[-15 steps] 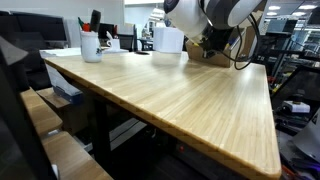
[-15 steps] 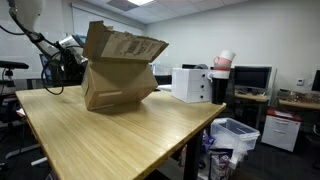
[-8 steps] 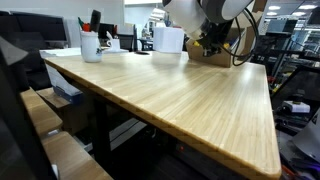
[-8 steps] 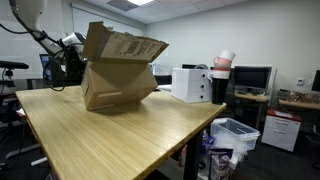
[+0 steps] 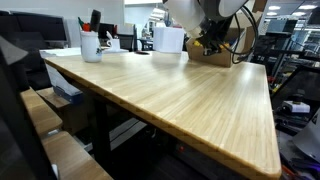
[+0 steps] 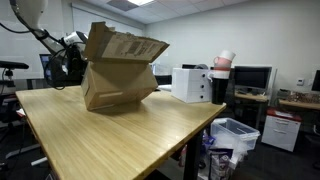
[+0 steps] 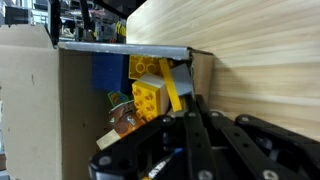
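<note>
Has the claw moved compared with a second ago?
No. The claw has stayed still at the cardboard box, which has not shifted on the table.

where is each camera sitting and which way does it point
Exterior view: low at a near table corner, facing along it to the cardboard box; arm above.
Exterior view: across the table, facing the cardboard box side-on; arm behind it.
Wrist view: behind the shut gripper, looking into the box at yellow blocks.
All three share the box.
</note>
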Available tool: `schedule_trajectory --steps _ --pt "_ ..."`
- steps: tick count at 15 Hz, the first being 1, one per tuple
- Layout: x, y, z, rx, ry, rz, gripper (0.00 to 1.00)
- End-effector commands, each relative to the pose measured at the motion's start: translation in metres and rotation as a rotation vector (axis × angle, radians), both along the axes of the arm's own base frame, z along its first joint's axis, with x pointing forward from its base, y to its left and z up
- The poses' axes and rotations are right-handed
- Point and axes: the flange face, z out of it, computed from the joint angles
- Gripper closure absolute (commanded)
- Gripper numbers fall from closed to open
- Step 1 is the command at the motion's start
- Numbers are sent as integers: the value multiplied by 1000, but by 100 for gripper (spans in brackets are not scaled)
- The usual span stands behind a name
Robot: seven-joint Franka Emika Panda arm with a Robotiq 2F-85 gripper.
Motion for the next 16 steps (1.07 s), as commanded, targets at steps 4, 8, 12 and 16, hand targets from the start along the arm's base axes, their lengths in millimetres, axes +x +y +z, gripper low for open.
schedule_trajectory --steps 4,8,12,16 --pt "-3 -8 -6 -68 16 42 96" --pt "-5 -9 -10 -104 25 65 96" --pt "-15 6 -25 -145 21 92 96" --pt "-26 22 -37 -164 42 111 96"
